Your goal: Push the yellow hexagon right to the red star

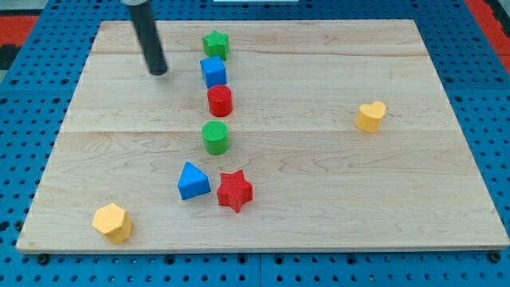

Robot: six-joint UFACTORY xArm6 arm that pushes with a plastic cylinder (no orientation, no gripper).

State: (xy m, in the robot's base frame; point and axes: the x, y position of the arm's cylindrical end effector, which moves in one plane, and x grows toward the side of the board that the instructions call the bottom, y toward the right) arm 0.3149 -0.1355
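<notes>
Pale wooden board (335,191) on blue pegboard (494,96); my tip (158,72), a jawless tool, left of blue block (213,71).

Visible body: one straight rod, smooth cylinder, matte dark grey to black, faint lighter sheen along one side. My tip (158,72) ends blunt, flat. No markings.

Rod (147,36) cut off at view's top

Lab test bench: wooden surface (319,199) on blue perforated mounting board (16,159), small coloured test blocks laid out.
</notes>
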